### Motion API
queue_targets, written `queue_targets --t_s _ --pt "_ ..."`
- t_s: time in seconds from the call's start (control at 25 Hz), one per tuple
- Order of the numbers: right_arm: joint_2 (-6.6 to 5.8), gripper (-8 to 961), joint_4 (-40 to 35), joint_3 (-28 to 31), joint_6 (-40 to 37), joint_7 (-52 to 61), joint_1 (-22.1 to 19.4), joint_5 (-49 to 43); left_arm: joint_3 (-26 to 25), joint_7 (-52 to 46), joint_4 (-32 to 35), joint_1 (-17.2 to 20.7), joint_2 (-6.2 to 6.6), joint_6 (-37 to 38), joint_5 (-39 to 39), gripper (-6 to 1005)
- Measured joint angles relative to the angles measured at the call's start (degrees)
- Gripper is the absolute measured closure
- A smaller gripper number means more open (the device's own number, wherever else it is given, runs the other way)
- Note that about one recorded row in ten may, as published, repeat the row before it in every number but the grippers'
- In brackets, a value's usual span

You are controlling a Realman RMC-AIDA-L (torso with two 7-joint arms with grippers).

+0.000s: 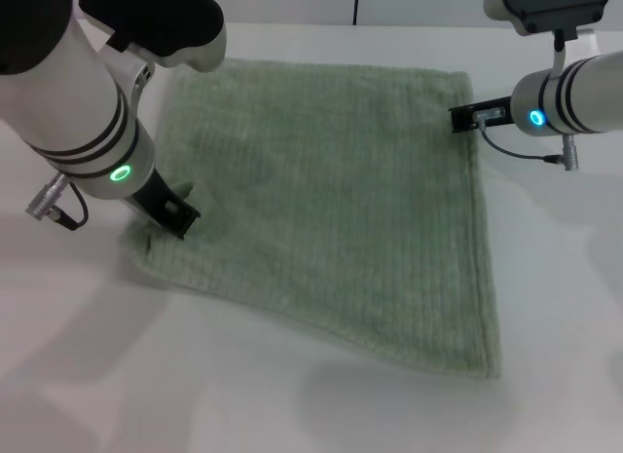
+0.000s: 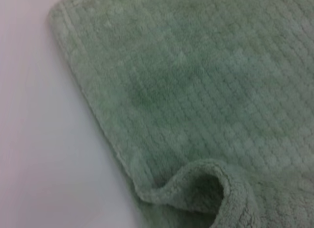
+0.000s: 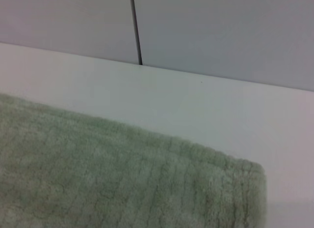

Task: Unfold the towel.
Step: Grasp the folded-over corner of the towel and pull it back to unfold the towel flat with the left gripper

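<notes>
Head view: the towel point(image 1: 331, 200) is spread nearly flat on the surface point(image 1: 545, 356); left hand point(image 1: 180, 217) and right hand point(image 1: 467, 115) are at opposite corners, the left gripping the cloth, the right closed at its edge. Release seems next.

The towel point(image 1: 331, 200) is soft, matt terry cloth with a fine ribbed, waffle-like pile and a plush rolled hem. The table point(image 1: 545, 356) beneath is smooth, white and faintly sheeny. Both arms have glossy white plastic shells; the left gripper point(image 1: 175, 214) is matt black.
</notes>
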Motion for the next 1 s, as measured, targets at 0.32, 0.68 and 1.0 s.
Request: queue_targets --t_s 0.32,0.68,1.0 --pt "-0.04 955 0.48 0.00 0.60 0.11 0.10 -0.06 -0.11 0.00 -2.00 1.13 -0.02 -2.13 -0.01 928" --pt "-0.04 954 0.76 0.00 0.68 0.15 0.09 -0.18 -1.32 0.02 -2.23 3.36 0.05 -3.10 -0.01 925" --pt "-0.05 955 0.96 0.00 0.72 0.15 0.03 -0.28 -1.13 -0.30 -2.58 4.00 0.07 -4.44 -0.01 922"
